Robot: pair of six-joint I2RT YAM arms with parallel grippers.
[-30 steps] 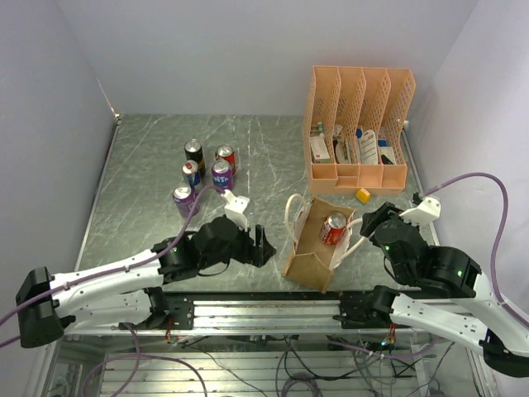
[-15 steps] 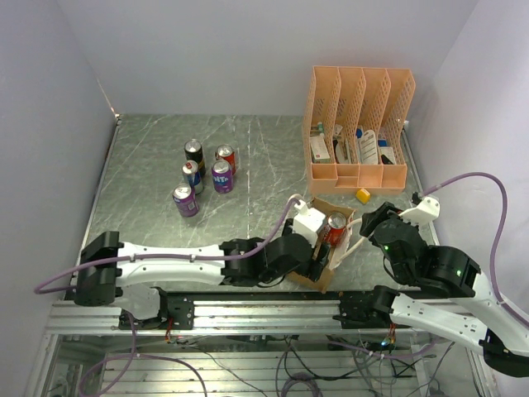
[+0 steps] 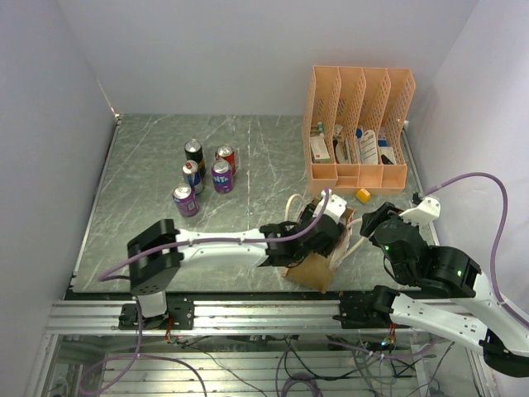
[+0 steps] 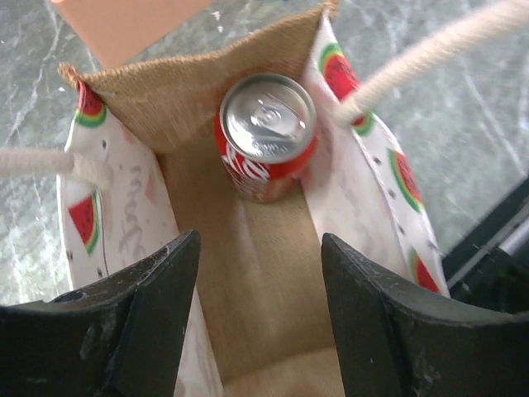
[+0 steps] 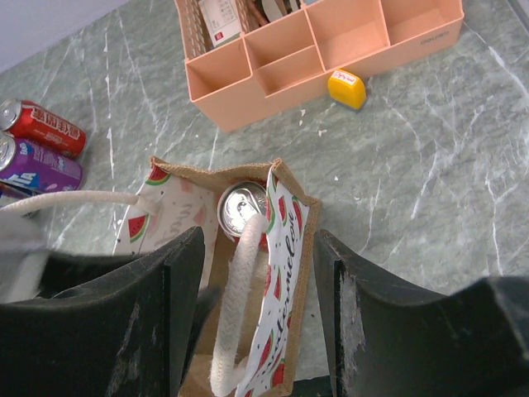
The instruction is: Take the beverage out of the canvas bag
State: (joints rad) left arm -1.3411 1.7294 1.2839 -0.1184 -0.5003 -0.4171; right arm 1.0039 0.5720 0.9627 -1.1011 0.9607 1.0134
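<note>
The red can (image 4: 266,132) stands at the far end of the canvas bag (image 4: 149,99). The left end effector (image 4: 258,248), fingers apart over the mouth, may snag a rope handle (image 4: 430,54) or crumple the soft wall, tipping the can.

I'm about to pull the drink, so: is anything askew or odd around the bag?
Nothing is spilled or damaged: the red can stands upright in the canvas bag. The white rope handles stand out to either side of the bag's mouth and might snag.
</note>
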